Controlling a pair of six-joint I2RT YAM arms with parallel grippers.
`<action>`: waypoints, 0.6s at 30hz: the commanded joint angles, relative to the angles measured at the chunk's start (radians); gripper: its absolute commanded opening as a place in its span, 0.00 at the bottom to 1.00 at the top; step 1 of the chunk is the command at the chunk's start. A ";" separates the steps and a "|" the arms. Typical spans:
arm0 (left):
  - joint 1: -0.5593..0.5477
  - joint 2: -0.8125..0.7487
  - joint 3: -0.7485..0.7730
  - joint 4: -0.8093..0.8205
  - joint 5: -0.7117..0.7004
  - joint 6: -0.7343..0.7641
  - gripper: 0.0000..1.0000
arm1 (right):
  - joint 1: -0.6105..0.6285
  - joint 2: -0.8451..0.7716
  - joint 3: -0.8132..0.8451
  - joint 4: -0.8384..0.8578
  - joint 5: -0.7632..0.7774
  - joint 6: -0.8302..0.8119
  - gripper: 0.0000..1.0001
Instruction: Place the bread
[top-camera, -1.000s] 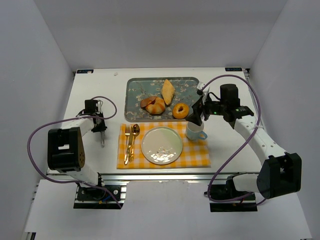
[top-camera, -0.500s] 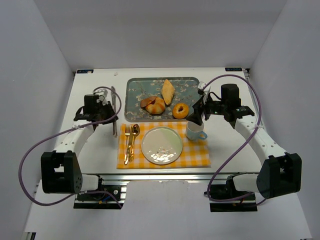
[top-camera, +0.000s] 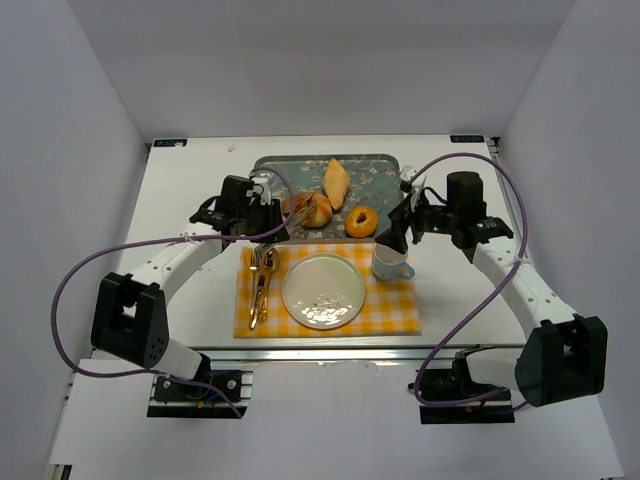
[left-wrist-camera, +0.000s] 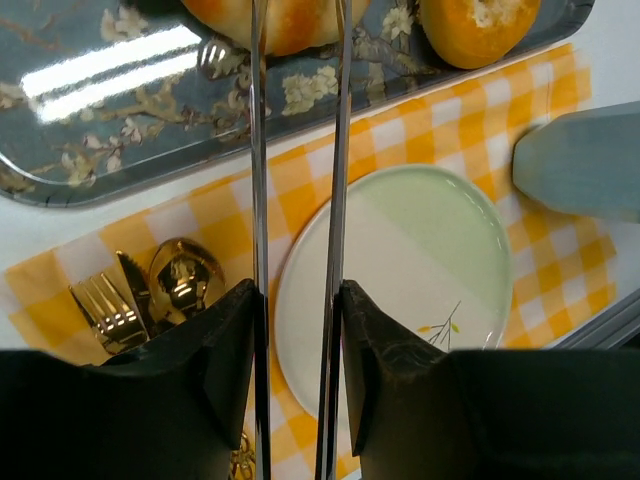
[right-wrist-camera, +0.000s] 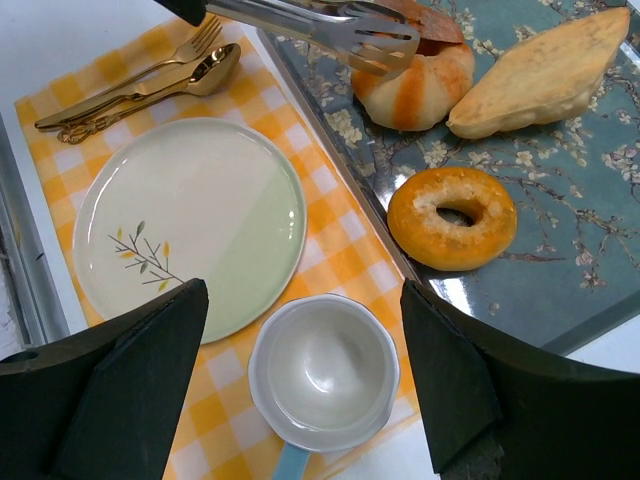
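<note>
The left end effector (left-wrist-camera: 297, 300) was clenched on a pair of metal tongs (left-wrist-camera: 258, 150), whose blades ran straight ahead of it to the bread (right-wrist-camera: 415, 75). The bun sat on the floral tray (top-camera: 275, 180), beyond the end effector's fingertips. The plate (left-wrist-camera: 400, 270) lay just below and to the right of them on the checked cloth (left-wrist-camera: 300, 185).

The blades stood close together, narrower than the bun, and whether they touched its crust I could not tell. Closing from that spread would likely pinch only the dome, and the bun could squirt free towards the doughnut (right-wrist-camera: 452, 217) or the long pastry (right-wrist-camera: 540, 75) beside it. A weak hold might drop it short, onto the fork (left-wrist-camera: 108, 310) and spoon (left-wrist-camera: 185, 280).

The right end effector (right-wrist-camera: 300, 300) hung released above the cup (right-wrist-camera: 323, 370), fingers wide, grasping nothing.
</note>
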 joint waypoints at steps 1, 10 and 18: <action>-0.036 0.034 0.084 -0.017 -0.048 0.031 0.47 | -0.008 -0.035 -0.013 0.032 -0.017 0.010 0.83; -0.084 0.064 0.185 -0.053 -0.148 0.086 0.51 | -0.021 -0.048 -0.029 0.035 -0.020 0.010 0.83; -0.084 0.022 0.170 -0.042 -0.134 0.124 0.52 | -0.025 -0.043 -0.038 0.052 -0.029 0.021 0.83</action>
